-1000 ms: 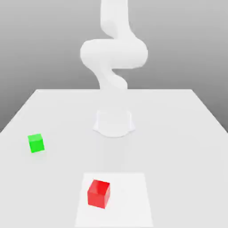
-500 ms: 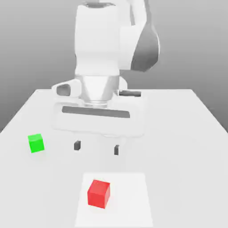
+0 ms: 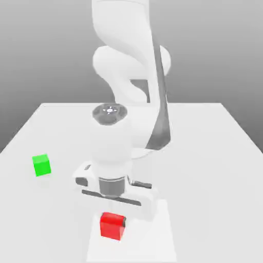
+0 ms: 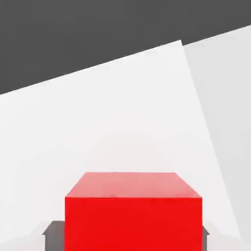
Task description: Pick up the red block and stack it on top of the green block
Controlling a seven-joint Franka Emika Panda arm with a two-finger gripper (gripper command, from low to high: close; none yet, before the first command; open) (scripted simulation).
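Observation:
The red block [image 3: 110,229] rests on the white table near its front edge, on a paler square patch [image 3: 154,241]. My gripper [image 3: 112,223] has come down over it from above, and a dark finger [image 3: 124,222] presses against its side. In the hand view the red block [image 4: 133,211] sits between the two dark pads [image 4: 49,229], which touch its two side faces, so the gripper is shut on it. The green block [image 3: 41,165] stands alone on the table at the exterior view's left, well away from the hand.
The white table [image 3: 205,154] stretches around both blocks. The arm's white links [image 3: 131,67] rise behind and above the hand, over the table's middle.
The arm swung down from its upright pose. The hand dropped onto the red block and its fingers, wide apart half a second ago, came in against the block's sides. Neither block has moved.

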